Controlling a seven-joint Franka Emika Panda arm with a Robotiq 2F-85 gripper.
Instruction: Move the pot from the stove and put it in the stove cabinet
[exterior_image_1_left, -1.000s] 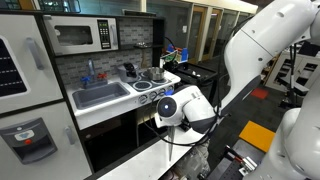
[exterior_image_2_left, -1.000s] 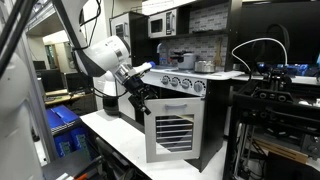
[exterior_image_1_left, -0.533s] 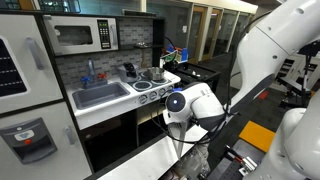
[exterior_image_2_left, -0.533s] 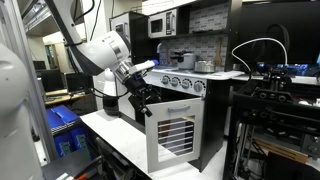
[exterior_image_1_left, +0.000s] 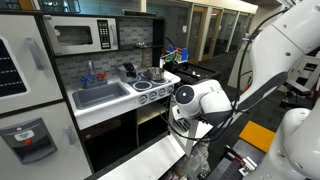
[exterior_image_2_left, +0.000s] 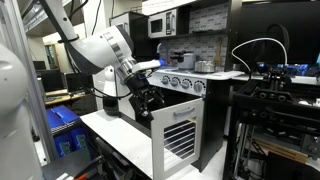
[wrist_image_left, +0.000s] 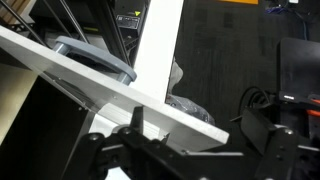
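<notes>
Toy kitchen (exterior_image_1_left: 62, 70): pot (exterior_image_1_left: 156, 74) on stove (exterior_image_1_left: 148, 88); gripper (exterior_image_2_left: 149, 103) at cabinet door (exterior_image_2_left: 180, 140), jaws' state unclear

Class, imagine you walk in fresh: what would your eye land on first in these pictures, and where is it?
The big white arm fills the foreground, its gripper at the top edge of the cabinet door, which stands open below the counter. Behind it, the pot sits on the stove, next to the sink.
</notes>
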